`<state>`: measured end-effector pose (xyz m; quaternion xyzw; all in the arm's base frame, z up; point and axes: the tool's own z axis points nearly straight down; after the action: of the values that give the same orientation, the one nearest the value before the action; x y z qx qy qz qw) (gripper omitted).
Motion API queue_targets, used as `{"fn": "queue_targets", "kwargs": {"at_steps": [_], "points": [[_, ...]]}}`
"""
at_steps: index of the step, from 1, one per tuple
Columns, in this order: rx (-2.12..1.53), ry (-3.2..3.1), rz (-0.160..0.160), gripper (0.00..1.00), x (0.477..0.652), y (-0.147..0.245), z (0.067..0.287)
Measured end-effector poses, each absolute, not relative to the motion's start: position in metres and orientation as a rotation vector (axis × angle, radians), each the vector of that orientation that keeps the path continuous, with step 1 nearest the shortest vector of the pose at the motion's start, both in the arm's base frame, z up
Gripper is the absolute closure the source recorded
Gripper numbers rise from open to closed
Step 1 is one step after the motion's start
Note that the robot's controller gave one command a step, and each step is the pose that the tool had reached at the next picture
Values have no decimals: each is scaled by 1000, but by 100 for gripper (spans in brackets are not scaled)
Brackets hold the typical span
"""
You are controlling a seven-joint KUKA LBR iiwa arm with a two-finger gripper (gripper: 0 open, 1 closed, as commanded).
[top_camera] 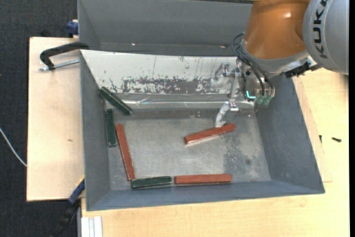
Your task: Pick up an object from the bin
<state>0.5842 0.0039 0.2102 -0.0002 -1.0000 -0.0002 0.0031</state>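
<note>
Camera view looked down into the grey metal bin. Nearest, along the foot of its front wall, two bars lay flat and end to end. The front green bar, dark in colour, sat toward the left. The front red-brown bar lay just to its right, their ends meeting or very nearly so.

From the green one's left end the left red-brown bar stretched back along the left side of the floor, flat and close beside the left wall. Just left of its far end the short green bar lay along the same wall. Farther back again, the slanted green bar lay across the far left corner at the foot of the back wall.

Out on the open floor, well apart from all of these, the middle red-brown bar lay at an angle, with its right end farther back than its left. The gripper hung just behind and above that right end, very near it. Whether it touched the bar could not be told, nor whether it stood open or closed. Behind and above it sat the wrist's orange cover, and the arm came in from the right, over the far right corner of the bin.
</note>
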Motion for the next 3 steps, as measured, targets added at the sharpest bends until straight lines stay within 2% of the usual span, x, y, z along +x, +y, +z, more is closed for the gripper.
{"fn": "queue_targets", "kwargs": {"at_steps": [1,2,3], "points": [[-1,-3143,-1,0,586,4,214],[-79,-3148,-3,0,585,-8,163],[193,-3144,-5,100,574,-18,88]]}}
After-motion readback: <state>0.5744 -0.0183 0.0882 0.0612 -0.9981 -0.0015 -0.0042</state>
